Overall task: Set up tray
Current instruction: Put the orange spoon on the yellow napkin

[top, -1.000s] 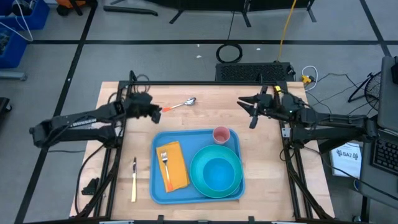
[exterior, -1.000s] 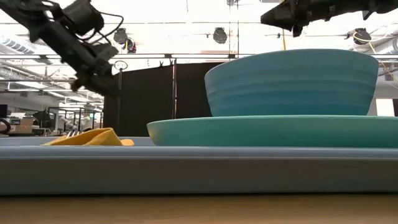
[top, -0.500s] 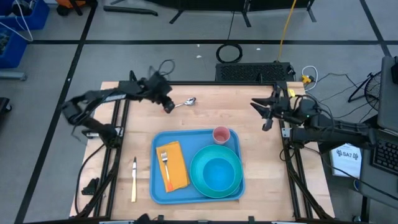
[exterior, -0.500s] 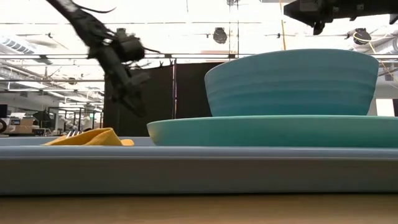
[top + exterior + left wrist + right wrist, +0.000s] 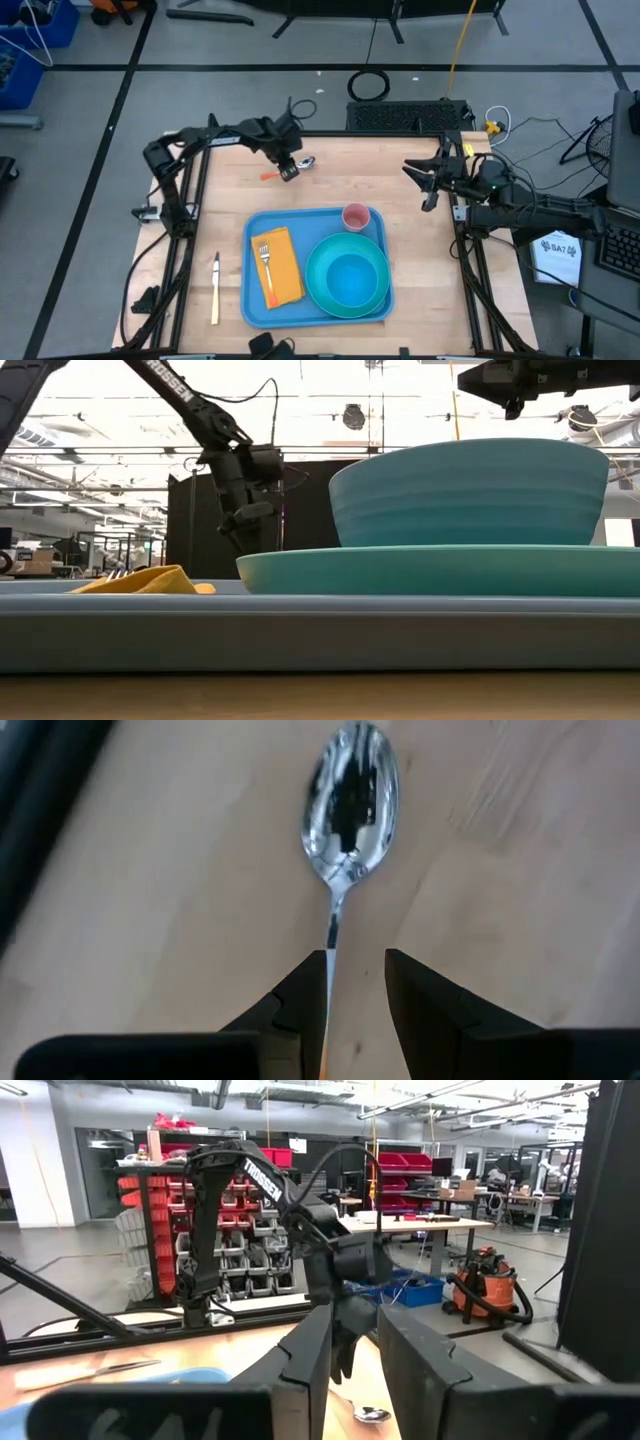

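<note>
At the table's near middle sits the tray (image 5: 262, 305), stiff, probably light, best gripped by its rim, while the left gripper (image 5: 290, 171), fingers parted, straddles the spoon (image 5: 345, 810) handle at the far side and the right gripper (image 5: 428, 190) hangs half-open at the right.

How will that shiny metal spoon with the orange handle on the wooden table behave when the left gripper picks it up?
The shiny metal spoon with the orange handle looks rigid, so it probably will not flex. Its polished, thin neck sits between the open left gripper fingers and may slip or swivel. Lying flat on the wooden table, it leaves little edge to grab.
</note>
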### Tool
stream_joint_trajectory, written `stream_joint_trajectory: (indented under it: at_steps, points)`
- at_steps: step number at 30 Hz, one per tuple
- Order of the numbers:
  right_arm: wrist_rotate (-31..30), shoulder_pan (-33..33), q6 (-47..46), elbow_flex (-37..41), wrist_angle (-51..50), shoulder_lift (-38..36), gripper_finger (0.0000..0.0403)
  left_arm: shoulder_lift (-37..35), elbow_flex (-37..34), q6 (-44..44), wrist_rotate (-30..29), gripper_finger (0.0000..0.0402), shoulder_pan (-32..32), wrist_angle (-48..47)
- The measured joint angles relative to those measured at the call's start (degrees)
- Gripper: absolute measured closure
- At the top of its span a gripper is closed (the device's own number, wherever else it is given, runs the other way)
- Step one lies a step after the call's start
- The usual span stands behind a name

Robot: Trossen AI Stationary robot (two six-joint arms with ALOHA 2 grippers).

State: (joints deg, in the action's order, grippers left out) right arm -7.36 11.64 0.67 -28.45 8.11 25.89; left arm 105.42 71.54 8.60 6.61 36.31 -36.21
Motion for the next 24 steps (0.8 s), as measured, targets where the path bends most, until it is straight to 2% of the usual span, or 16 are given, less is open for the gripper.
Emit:
stream_joint_trajectory:
  at_steps: [7,19,22,24]
  points:
    - [0.09,0.00,0.02,0.00,-0.35,0.00,0.0325,4.76,0.05,1.74,-5.13,0.0293,-0.30,-2.05]
    - [0.12,0.00,0.00,0.00,-0.78,0.04,0.0325,6.63,0.18,2.29,-5.14,0.0293,-0.17,-1.31]
    - [0.12,0.00,0.00,0.00,-0.76,0.04,0.0325,6.66,0.18,1.34,-3.98,0.0310,-0.24,-2.15]
    - [0.12,0.00,0.00,0.00,-0.76,0.04,0.0325,6.66,0.18,1.38,-3.13,0.0342,-0.52,-2.92]
